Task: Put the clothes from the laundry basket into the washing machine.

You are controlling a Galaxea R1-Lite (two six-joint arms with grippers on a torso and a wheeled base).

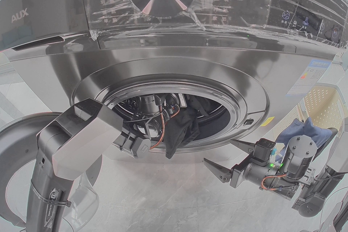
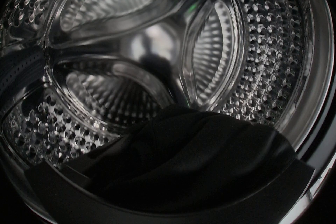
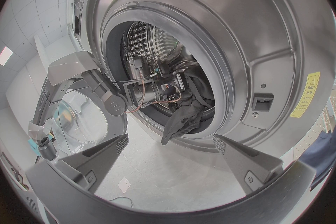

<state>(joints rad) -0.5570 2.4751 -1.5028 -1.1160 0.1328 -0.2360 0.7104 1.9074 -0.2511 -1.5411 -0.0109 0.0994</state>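
The left gripper [image 1: 154,104] is being held inside the washing machine [image 1: 217,62], seemingly to feed in a dark garment [image 1: 181,131]; its grasp cannot be told. The right gripper [image 1: 218,151] is being held released, clear of the opening.

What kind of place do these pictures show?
Probably a laundry area: a front-loading washing machine, a dark garment hanging over the rim of its opening, and a laundry basket holding blue clothes beside it.

One washing machine [image 1: 174,62] with one round door [image 1: 14,149]. One laundry basket [image 1: 322,98]. Two pieces of clothing: one black garment [image 1: 179,131], one blue garment [image 1: 302,130].
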